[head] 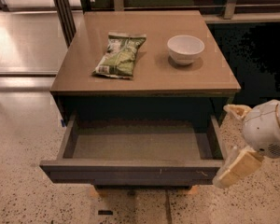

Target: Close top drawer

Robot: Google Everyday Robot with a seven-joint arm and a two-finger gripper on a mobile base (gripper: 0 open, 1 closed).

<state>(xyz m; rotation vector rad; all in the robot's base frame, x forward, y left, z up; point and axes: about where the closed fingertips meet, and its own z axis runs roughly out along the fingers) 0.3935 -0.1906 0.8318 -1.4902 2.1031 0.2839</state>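
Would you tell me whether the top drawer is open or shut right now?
Open: the top drawer is pulled far out, its empty grey inside showing. The open hand sits beside its right front corner.

1 camera, near, looks down at the top drawer (130, 172); gripper (227, 146) lower right.

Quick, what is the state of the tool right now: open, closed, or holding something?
Tool: open, holding nothing, beside the right front corner of the pulled-out top drawer.

Dim light, glare on floor (23, 45) at left, shadowed top drawer (130, 171), claw (234, 140) lit lower right
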